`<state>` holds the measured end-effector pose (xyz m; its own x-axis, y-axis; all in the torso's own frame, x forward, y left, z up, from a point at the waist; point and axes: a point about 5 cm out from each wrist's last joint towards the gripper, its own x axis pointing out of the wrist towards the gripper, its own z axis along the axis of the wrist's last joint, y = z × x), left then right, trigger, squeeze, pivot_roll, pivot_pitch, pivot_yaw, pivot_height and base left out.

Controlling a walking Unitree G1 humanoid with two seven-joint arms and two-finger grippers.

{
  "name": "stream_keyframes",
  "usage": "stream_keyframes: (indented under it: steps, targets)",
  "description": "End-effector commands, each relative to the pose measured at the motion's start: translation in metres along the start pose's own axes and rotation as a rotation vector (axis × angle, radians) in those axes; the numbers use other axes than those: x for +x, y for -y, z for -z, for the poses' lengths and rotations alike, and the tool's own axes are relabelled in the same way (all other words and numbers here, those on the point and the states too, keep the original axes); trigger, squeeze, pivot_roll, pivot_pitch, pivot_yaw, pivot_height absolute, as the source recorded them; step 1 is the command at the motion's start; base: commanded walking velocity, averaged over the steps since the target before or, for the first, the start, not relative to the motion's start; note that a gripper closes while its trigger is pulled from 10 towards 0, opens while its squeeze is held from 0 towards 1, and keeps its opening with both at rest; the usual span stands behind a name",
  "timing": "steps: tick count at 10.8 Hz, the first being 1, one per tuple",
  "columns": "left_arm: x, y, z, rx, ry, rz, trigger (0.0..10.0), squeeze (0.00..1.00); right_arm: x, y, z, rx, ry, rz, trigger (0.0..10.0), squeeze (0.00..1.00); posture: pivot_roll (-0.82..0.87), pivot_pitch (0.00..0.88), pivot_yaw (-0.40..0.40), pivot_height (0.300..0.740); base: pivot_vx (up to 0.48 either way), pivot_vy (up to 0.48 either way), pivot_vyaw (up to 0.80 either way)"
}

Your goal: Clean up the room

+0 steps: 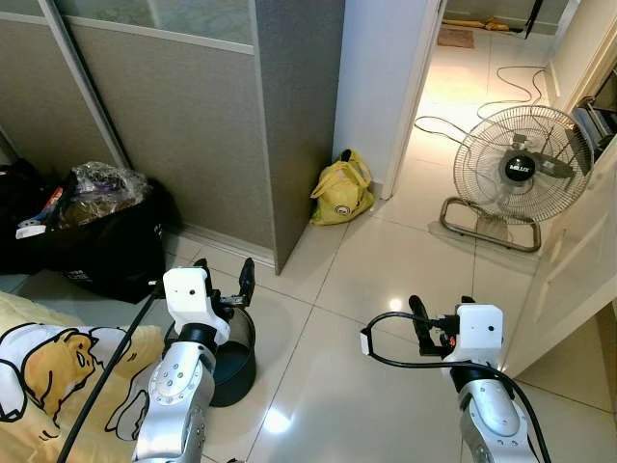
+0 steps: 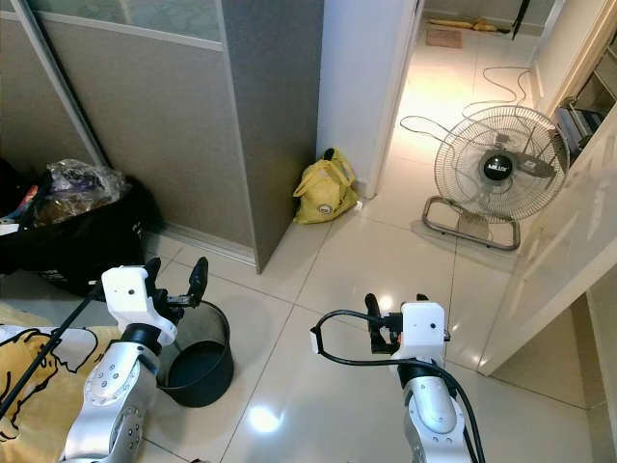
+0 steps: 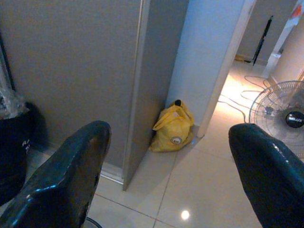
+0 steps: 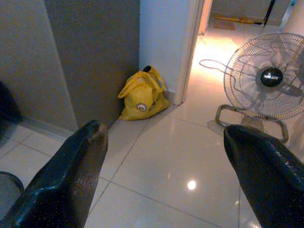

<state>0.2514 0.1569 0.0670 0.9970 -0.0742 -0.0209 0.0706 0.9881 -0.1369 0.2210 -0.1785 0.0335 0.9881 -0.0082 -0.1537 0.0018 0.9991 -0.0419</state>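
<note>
My left end effector (image 1: 224, 275) hangs open over a black bucket (image 1: 234, 362) on the floor; my right end effector (image 2: 393, 311) is also open, holding nothing. Farther off, a yellow bag (image 1: 341, 190) sits against the grey wardrobe (image 1: 222, 116) corner, a floor fan (image 1: 521, 166) far right.

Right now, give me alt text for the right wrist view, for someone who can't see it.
A yellow bag sits on the glossy tiled floor against the corner of a grey wardrobe panel, beside a doorway. A standing floor fan is on the other side, its cord trailing into the hall. The right end effector frames the scene, its two black fingers spread wide.
</note>
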Motion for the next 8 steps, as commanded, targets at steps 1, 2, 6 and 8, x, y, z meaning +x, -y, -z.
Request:
stream_keyframes:
  steps: [1,2,6,8]
  targets:
    - [0.073,0.031,-0.048,0.205,-0.032,0.078,10.0,0.0,0.083,-0.05,-0.091,0.145,0.107,-0.087,10.0,0.0,0.08,0.0,0.019,0.736,0.0,0.0,0.0]
    - [0.073,0.031,-0.048,0.205,-0.032,0.078,10.0,0.0,0.083,-0.05,-0.091,0.145,0.107,-0.087,10.0,0.0,0.08,0.0,0.019,0.736,0.0,0.0,0.0]
    - [0.074,0.029,-0.043,0.142,-0.028,0.056,10.0,0.0,0.077,-0.034,-0.07,0.075,0.088,-0.068,10.0,0.0,0.04,0.0,-0.005,0.74,0.0,0.0,0.0]
    - [0.073,0.031,-0.039,0.117,-0.028,0.069,10.0,0.0,0.075,-0.028,-0.062,0.054,0.089,-0.049,10.0,0.0,0.04,0.0,-0.004,0.74,0.0,0.0,0.0]
